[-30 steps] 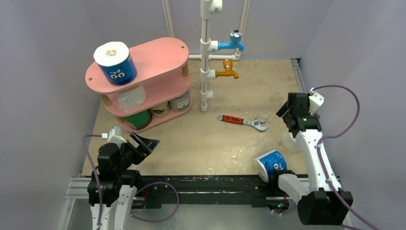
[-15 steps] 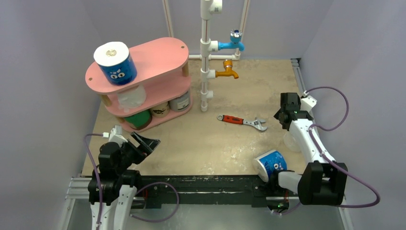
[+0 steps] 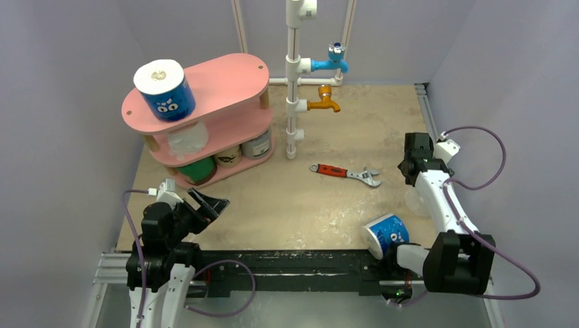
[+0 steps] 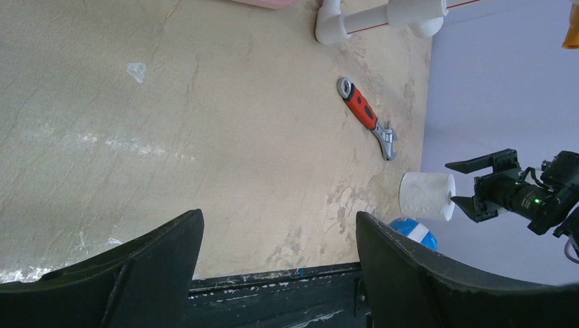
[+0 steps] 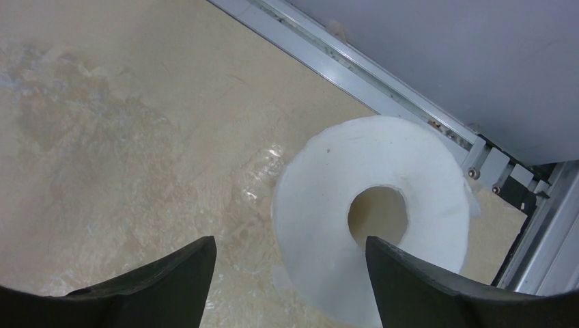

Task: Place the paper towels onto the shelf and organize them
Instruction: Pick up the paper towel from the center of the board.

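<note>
Beside the grey metal rail (image 5: 355, 65) at the beige surface's (image 5: 102, 102) right edge, a bare white paper towel roll (image 5: 372, 219) is standing core-up. It is sitting just under the right gripper (image 5: 287, 287), whose jaws are gaping apart, nearer the right one. A blue printed paper roll (image 3: 386, 234) is lying nearby.

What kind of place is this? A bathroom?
Probably a robot practice booth, not a bathroom: plain walls box in one table, a left arm and a right arm are bolted at its edge, and the pipe frame with taps has no sink.
</note>
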Controlling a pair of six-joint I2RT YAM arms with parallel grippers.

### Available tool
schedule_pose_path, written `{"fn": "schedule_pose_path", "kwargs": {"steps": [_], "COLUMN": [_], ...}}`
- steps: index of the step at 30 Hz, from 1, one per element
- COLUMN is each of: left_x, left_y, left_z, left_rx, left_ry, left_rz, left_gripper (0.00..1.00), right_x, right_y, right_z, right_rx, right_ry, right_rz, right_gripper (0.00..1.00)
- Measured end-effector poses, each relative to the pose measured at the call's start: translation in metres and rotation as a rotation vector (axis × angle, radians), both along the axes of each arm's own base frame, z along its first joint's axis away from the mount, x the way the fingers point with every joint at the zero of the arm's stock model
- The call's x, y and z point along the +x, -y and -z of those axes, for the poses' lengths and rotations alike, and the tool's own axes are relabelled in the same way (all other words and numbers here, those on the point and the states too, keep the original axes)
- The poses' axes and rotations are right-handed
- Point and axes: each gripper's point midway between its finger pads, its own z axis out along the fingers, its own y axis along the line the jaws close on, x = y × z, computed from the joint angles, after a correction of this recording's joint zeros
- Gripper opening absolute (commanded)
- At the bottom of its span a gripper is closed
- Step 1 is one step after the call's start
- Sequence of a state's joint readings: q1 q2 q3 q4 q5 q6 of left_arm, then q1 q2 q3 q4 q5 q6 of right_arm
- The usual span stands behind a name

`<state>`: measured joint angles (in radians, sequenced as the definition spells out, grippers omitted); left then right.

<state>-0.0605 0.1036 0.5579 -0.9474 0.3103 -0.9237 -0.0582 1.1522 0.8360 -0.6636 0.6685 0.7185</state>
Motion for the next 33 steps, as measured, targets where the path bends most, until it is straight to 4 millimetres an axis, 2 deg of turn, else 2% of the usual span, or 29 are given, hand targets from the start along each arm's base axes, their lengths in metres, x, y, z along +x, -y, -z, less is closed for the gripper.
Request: {"fn": "schedule_pose_path", "kwargs": {"steps": [6,10,16,19,25,28,30,33], "left_x": [-0.001,-0.001,-0.001,-0.001,-0.001,-0.001,-0.001,-0.001], "left_y": [0.001,0.001,0.001,0.001,0.001,0.001,0.001,0.001], "left_z": [0.000,0.000,0.000,0.000,0.000,0.000,0.001,0.000], "left_rx": [0.000,0.000,0.000,0.000,0.000,0.000,0.000,0.002], "left_ry": [0.000,0.000,0.000,0.000,0.000,-0.002,-0.005,-0.012], "left_rz": [0.007,0.007,0.008,0.008,0.008,0.008,0.008,0.005], "left_gripper": [0.81,0.81,0.81,0.81,0.81,0.81,0.81,0.81], "right_x": [0.002,0.005,0.006,0.007,0.008,0.006,0.003,0.002], "right_y": [0.011,0.014,0.016,0.016,0.006,-0.007,-0.019,-0.045], "right_z": [0.020,0.027,0.031,0.030,0.023,0.008,-0.010,-0.048], "right_rx": [0.006,-0.002,-0.018,-0.018,0.023,0.040,0.049,0.047], "right_ry": [-0.066,-0.092,-0.125,-0.124,-0.087,-0.043,0.004,0.090], "right_rz": [0.033,0.025,0.007,-0.005,-0.043,-0.092,-0.139,-0.243], "right_gripper": [0.70,0.59,0.25,0.02,0.00,0.00,0.00,0.00]}}
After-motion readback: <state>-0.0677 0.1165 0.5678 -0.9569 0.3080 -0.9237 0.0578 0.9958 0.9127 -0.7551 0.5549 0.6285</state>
